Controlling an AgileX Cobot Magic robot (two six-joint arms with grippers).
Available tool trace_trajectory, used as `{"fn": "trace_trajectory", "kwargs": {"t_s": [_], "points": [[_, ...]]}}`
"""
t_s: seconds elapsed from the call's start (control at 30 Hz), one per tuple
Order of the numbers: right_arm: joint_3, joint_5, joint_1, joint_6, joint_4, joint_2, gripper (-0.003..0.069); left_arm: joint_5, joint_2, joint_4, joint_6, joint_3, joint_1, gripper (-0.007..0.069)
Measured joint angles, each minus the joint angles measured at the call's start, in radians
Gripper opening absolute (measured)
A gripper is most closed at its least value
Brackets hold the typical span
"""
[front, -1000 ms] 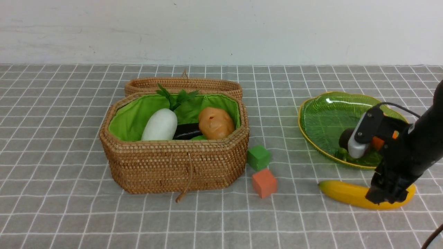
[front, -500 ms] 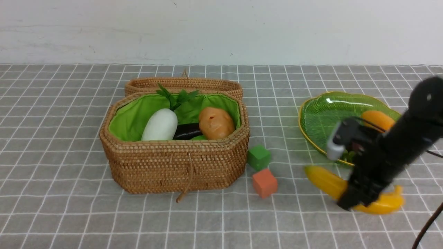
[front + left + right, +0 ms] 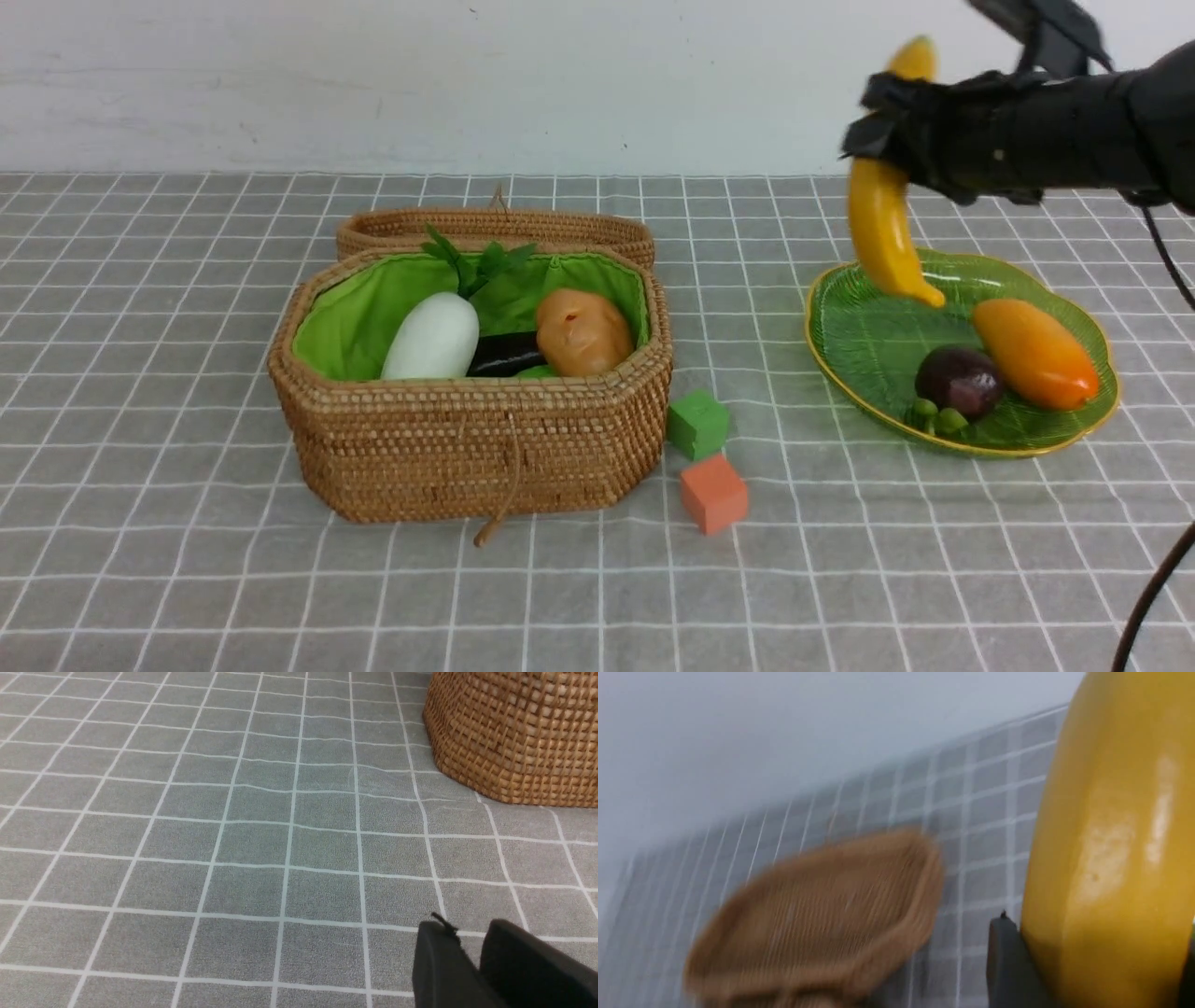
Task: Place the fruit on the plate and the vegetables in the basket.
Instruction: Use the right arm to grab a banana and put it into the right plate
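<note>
Clamping the long yellow banana point(image 3: 882, 219) in my right gripper point(image 3: 887, 131) hides its middle; my left gripper point(image 3: 472, 961), cropped, nearly closed, hovers above grey checked cloth point(image 3: 187, 560).

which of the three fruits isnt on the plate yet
The banana: the right claw holds it in the air above the plate, while the mango and mangosteen already lie on it.

front wide; wrists close; basket point(image 3: 467, 439) shared
</note>
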State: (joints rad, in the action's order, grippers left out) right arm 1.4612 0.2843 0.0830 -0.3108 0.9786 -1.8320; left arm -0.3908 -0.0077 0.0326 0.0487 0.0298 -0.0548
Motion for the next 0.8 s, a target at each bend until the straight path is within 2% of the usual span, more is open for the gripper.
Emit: {"fn": "trace_trajectory", "kwargs": {"t_s": [0.03, 0.13, 0.3, 0.33, 0.6, 0.73, 0.8], "points": [[0.0, -0.02, -0.018, 0.068, 0.004, -0.027, 0.0307, 0.0, 0.0, 0.0, 0.0, 0.0, 0.0, 0.0134], [0.0, -0.035, -0.043, 0.162, 0.013, -0.082, 0.0307, 0.0, 0.0, 0.0, 0.0, 0.0, 0.0, 0.0136], [0.0, -0.053, -0.058, 0.249, 0.08, -0.164, 0.032, 0.0, 0.0, 0.0, 0.0, 0.0, 0.0, 0.0136], [0.0, -0.054, -0.059, 0.251, 0.086, -0.171, 0.033, 0.0, 0.0, 0.0, 0.0, 0.0, 0.0, 0.0136], [0.0, -0.057, -0.061, 0.255, 0.125, -0.183, 0.065, 0.0, 0.0, 0.0, 0.0, 0.0, 0.0, 0.0144], [0.0, 0.014, -0.063, 0.23, 0.124, -0.165, 0.0676, 0.0, 0.0, 0.0, 0.0, 0.0, 0.0, 0.0147], [0.0, 0.099, -0.063, 0.109, 0.106, -0.115, 0.065, 0.0, 0.0, 0.0, 0.0, 0.0, 0.0, 0.0149]]}}
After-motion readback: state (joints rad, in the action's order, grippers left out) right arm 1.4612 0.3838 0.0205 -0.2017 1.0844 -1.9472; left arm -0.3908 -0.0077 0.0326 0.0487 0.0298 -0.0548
